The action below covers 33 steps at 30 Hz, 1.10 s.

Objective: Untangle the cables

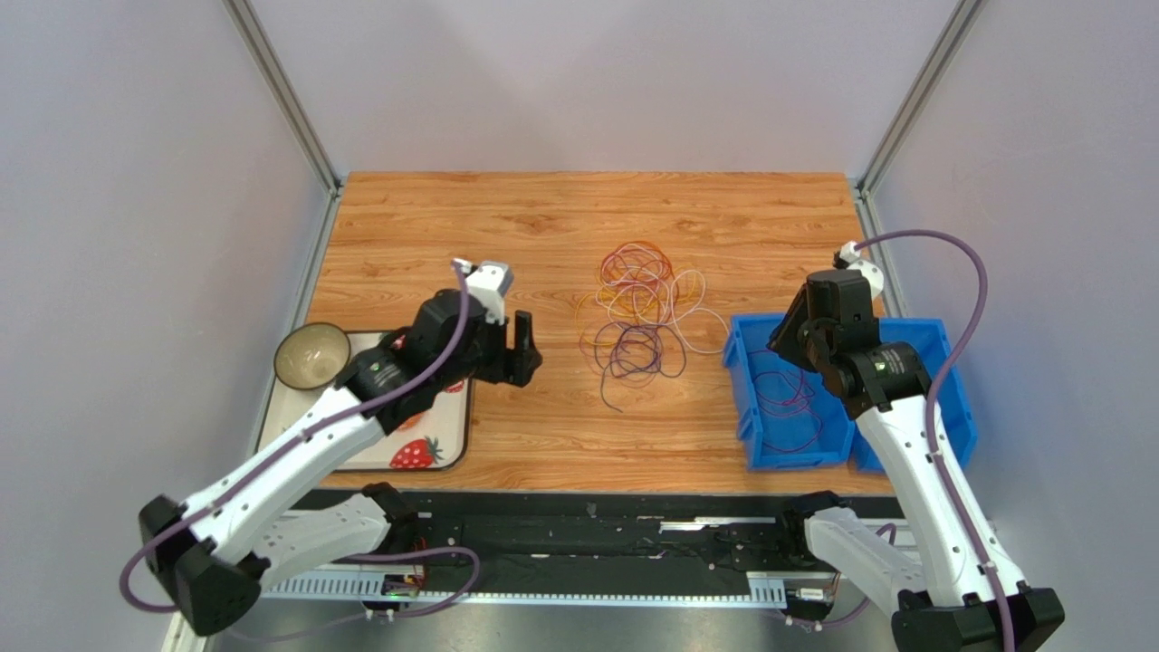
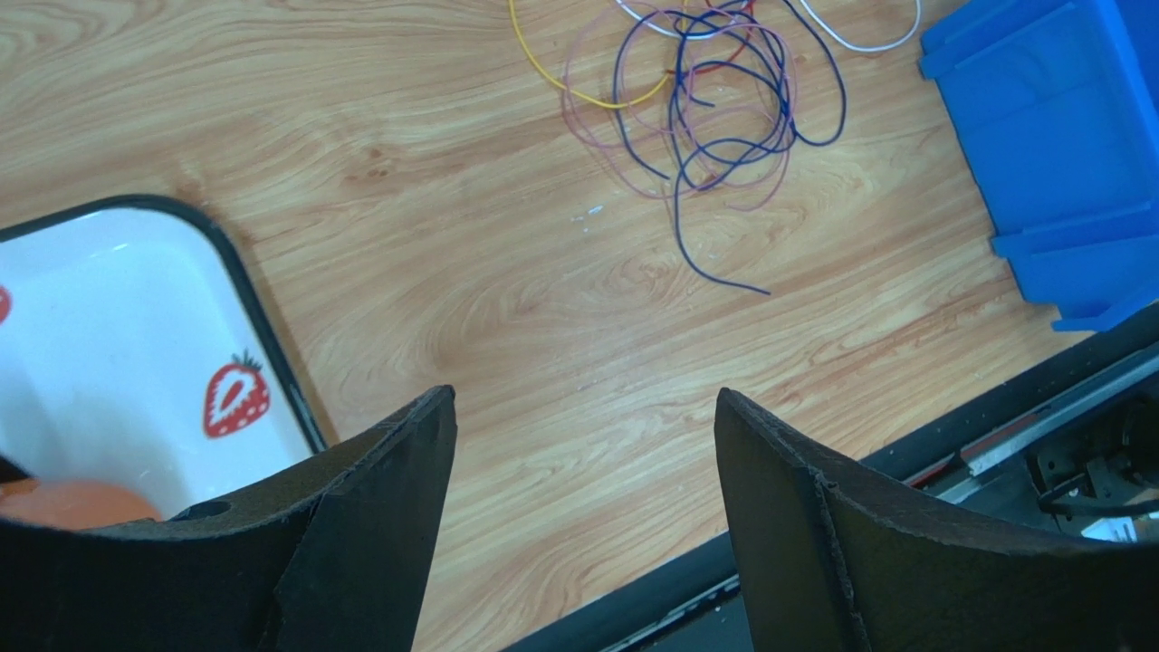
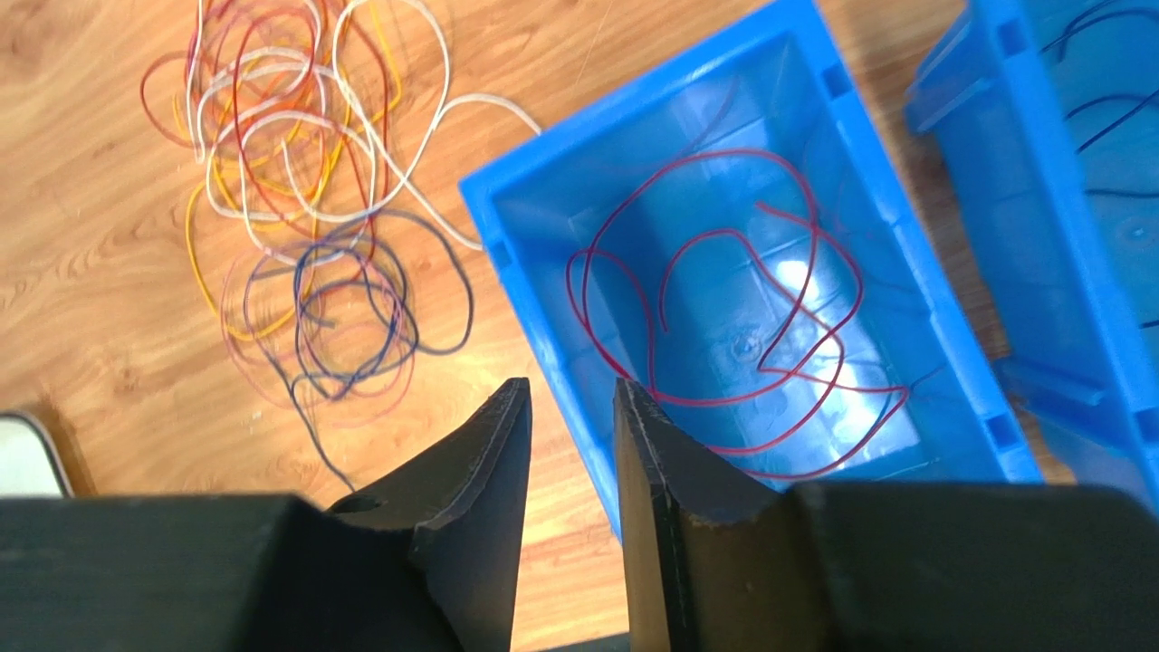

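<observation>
The cables (image 1: 642, 315) lie tangled mid-table, stretched front to back, just right of the wide-spread, empty left gripper (image 2: 585, 401) and left of the right gripper (image 3: 569, 394), slightly parted and empty over the bin (image 3: 497, 245) rim.

Table (image 1: 544, 231) smooth wood-grain; blue bin (image 3: 640, 150) glossy plastic; cables (image 1: 637, 310) smooth-coated wire; tray (image 2: 109, 326) glossy white.

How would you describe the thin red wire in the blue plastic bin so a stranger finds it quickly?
On the right side of the wooden table stand two blue plastic bins. In the one nearer the table's middle lies a thin red wire in loops. It is all red, unlike the many-coloured tangle on the wood and the dark wires in the other bin.
</observation>
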{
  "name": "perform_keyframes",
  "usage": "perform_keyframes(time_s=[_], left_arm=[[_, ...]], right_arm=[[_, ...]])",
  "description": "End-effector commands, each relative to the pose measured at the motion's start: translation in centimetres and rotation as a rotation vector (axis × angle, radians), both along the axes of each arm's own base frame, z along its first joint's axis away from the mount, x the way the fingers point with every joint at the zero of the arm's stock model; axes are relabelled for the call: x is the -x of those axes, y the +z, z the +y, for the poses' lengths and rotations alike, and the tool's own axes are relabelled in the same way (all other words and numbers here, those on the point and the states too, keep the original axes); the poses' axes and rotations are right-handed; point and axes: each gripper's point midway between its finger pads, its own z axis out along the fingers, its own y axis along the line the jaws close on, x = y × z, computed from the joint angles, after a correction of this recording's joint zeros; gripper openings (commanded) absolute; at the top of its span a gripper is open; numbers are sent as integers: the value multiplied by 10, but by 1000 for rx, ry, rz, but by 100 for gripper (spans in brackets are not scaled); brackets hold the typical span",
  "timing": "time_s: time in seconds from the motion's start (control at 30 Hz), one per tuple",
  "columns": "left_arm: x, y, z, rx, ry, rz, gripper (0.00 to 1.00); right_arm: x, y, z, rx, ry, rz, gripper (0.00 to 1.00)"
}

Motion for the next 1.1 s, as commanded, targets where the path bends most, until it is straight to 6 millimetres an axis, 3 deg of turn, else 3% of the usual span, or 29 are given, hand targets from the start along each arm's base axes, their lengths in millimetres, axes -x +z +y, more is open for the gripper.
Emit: perform_keyframes(time_s=[0.0, 0.07, 0.1, 0.13, 0.17, 0.2, 0.23, 0.27, 0.3, 0.33, 0.37, 0.4, 0.43, 0.47, 0.53, 0.57, 0.63, 0.7, 0.73, 0.77, 0.83, 0.87, 1.07], left_arm=[[-42, 33, -48, 80, -50, -70, 78], [-59, 43, -63, 79, -63, -87, 78], [-70, 25, -73, 34, -83, -55, 78], [-80, 35, -82, 41, -87, -74, 78], [-88, 33, -89, 33, -96, -69, 77], [-98, 14, -98, -7, -111, -36, 76], [-107, 24, -108, 3, -123, -56, 75], [-113, 21, -115, -3, -140, -57, 74], [-123, 2, -122, -43, -153, -34, 74], [-132, 11, -131, -36, -160, -55, 73], [-138, 8, -135, -48, -164, -55, 73], [-146, -9, -139, -81, -172, -35, 73], [-155, -1, -145, -74, -173, -54, 72], [-161, -16, -149, -97, -178, -35, 72], [-175, -12, -154, -104, -185, -63, 72], [-178, -25, -160, -116, -216, -46, 72], [-190, -26, -164, -118, -218, -53, 68], [-198, -44, -167, -132, -237, -20, 65], [-204, -41, -169, -130, -234, -18, 65], [-208, -55, -170, -141, -235, 9, 64], [-217, -56, -171, -136, -232, 9, 62], [-219, -66, -171, -144, -232, 25, 62], [-237, -87, -169, -147, -228, 66, 60]], right_arm=[[2, 3, 22, -70, 110, -50, 35], [6, -4, 27, -84, 142, -34, 37], [8, -6, 26, -83, 144, -28, 38], [11, -9, 26, -81, 151, -26, 39], [12, -10, 26, -76, 160, -25, 40], [13, -9, 26, -75, 166, -29, 42], [14, -9, 27, -75, 173, -36, 43], [16, -11, 28, -78, 182, -33, 43], [17, -12, 29, -74, 195, -33, 44], [18, -13, 28, -72, 198, -34, 44], [19, -14, 28, -68, 201, -34, 44], [20, -14, 28, -67, 208, -34, 44], [20, -14, 28, -64, 210, -34, 44], [21, -15, 29, -67, 214, -35, 45], [20, -17, 31, -73, 230, -36, 44], [20, -19, 33, -75, 238, -34, 45], [19, -22, 34, -74, 252, -28, 44], [19, -24, 35, -74, 258, -19, 45], [19, -25, 37, -77, 267, -17, 45], [17, -24, 38, -79, 271, -22, 44], [16, -26, 38, -78, 272, -22, 45], [15, -26, 38, -76, 272, -24, 45], [13, -32, 44, -87, 303, 1, 44]])
